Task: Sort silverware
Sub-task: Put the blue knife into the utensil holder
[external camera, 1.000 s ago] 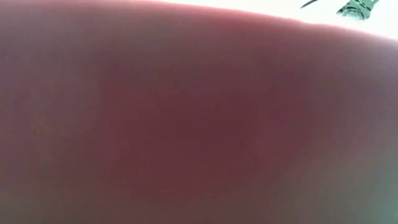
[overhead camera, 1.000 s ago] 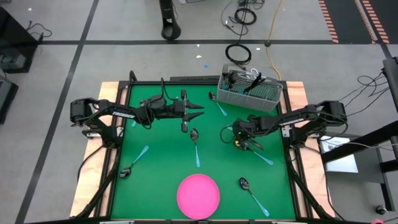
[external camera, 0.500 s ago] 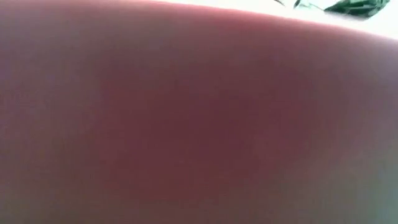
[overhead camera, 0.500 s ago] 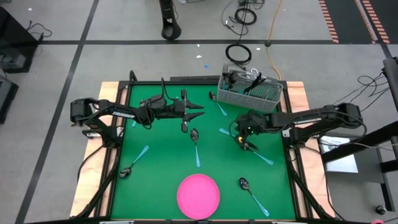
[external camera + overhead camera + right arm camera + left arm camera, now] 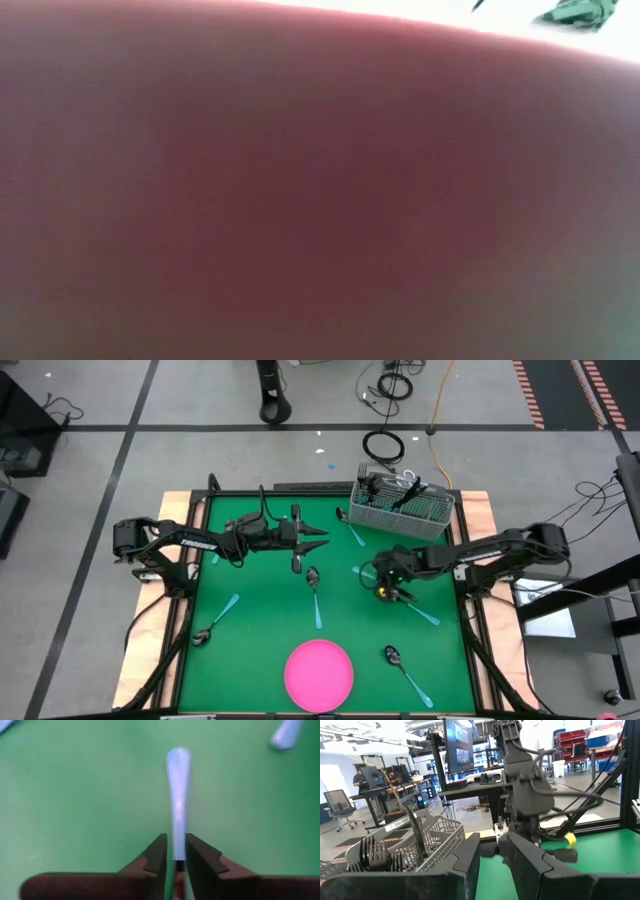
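My right gripper (image 5: 382, 574) stands over the mat's right middle, slightly open above a light-blue-handled utensil (image 5: 177, 785) whose handle sticks out toward the table's left (image 5: 360, 571). Its head is hidden. My left gripper (image 5: 322, 540) hovers open at the far middle and holds nothing. Other silverware lies flat on the green mat: a spoon (image 5: 315, 595) at the centre, one (image 5: 215, 620) at the left, one (image 5: 408, 675) near the right corner, one (image 5: 424, 612) under my right arm, and one (image 5: 352, 532) by the basket. The low view is blocked by a pink blur. The utensil lies below my right gripper's two slightly parted fingers (image 5: 157, 857). The handle runs straight out past the fingertips, along them, and its rounded free end (image 5: 178, 757) points toward the table's left. The utensil's head end is hidden behind the fingers. Whether any part rests on the mat cannot be told.
A grey wire-mesh basket (image 5: 400, 510) with several utensils standing in it sits at the far right edge. It also shows in the left wrist view as the basket (image 5: 437, 832). A round pink plate (image 5: 319, 674) lies at the near middle. Black frame rails run around the mat.
My right arm's elbow swung out toward the table's right and then came partly back. Its gripper stayed over nearly the same spot, rose a little and began to open.
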`<action>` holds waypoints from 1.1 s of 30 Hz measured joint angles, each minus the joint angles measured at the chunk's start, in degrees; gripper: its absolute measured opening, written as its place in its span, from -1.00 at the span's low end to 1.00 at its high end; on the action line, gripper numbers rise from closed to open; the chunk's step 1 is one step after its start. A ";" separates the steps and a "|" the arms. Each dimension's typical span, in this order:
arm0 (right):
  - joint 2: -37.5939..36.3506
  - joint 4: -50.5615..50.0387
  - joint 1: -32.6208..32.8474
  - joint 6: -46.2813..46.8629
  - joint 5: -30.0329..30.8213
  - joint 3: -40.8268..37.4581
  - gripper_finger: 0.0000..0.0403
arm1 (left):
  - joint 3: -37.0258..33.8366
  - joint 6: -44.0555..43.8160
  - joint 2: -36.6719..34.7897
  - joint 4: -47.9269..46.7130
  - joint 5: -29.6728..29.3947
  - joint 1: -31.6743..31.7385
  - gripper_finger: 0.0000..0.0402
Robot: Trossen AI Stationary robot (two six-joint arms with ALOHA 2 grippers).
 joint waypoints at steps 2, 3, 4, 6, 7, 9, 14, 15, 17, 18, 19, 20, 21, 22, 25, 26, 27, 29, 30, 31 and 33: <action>2.10 0.79 0.14 0.48 -1.24 0.02 -0.59 | 0.00 0.01 0.00 0.02 0.01 0.00 -0.50; 2.97 0.54 0.21 0.78 -1.21 0.02 -0.54 | 0.00 -0.01 0.00 0.02 0.01 0.00 -0.50; 3.97 0.32 0.21 1.31 -1.22 0.02 -0.50 | 0.00 0.01 0.00 0.02 0.01 0.00 -0.50; 5.72 0.14 0.19 1.99 -1.18 0.02 -0.43 | 0.00 -0.01 0.00 0.03 0.01 0.00 -0.50; 6.50 0.06 0.19 2.00 -1.20 0.02 -0.41 | 0.00 -0.01 0.00 0.05 0.01 0.00 -0.50; 7.82 0.25 0.20 2.00 -0.75 0.28 -0.38 | 0.00 -0.01 0.00 0.04 0.01 0.00 -0.50; 10.21 -0.45 0.21 1.57 -0.17 0.50 -0.52 | 0.00 -0.01 0.00 0.04 0.01 0.00 -0.50; 10.23 -0.61 0.20 1.37 -0.08 0.48 -0.59 | 0.00 -0.01 0.00 0.04 0.00 0.00 -0.50; 10.26 -0.65 0.19 0.85 0.12 0.43 -0.75 | 0.00 -0.01 0.00 0.05 0.01 0.00 -0.50; 10.12 -0.71 0.19 0.63 0.08 0.39 -0.84 | 0.00 -0.01 0.00 0.04 -0.01 0.00 -0.50; 10.03 -0.71 0.19 0.33 0.01 0.35 -0.91 | 0.00 -0.01 0.00 0.04 0.01 0.00 -0.50; 9.96 -0.67 0.19 -0.03 0.01 0.33 -0.94 | 0.00 -0.01 0.00 0.04 0.00 0.00 -0.50; 9.96 -0.64 0.19 -0.14 0.01 0.33 -0.95 | 0.00 -0.01 0.00 0.04 0.00 0.00 -0.50; 9.96 -0.49 0.19 -0.16 -0.01 0.31 -0.94 | 0.00 -0.01 0.00 0.04 0.00 0.00 -0.50; 9.96 0.02 0.19 -0.84 -0.30 0.26 -0.95 | 0.00 -0.01 0.00 0.04 0.01 0.00 -0.50; 9.86 0.14 0.19 -1.12 -0.34 0.24 -0.97 | 0.00 -0.01 0.00 0.04 0.01 0.00 -0.50; 9.40 0.24 0.19 -1.42 -0.27 0.16 -0.97 | 0.00 -0.01 0.00 0.04 0.01 0.00 -0.50; 8.27 0.53 0.20 -1.66 0.73 0.04 -0.98 | 0.00 -0.01 0.00 0.02 0.01 0.00 -0.50; 7.45 0.40 0.21 -1.85 1.12 0.01 -0.98 | 0.00 -0.02 0.00 0.01 0.01 0.00 -0.50; 6.55 0.20 0.21 -2.23 1.17 -0.09 -0.98 | 0.00 -0.02 0.00 0.00 0.01 0.00 -0.50; 4.50 -0.46 0.15 -2.91 2.03 -0.28 -1.00 | 0.00 -0.01 0.00 0.00 0.00 0.00 -0.50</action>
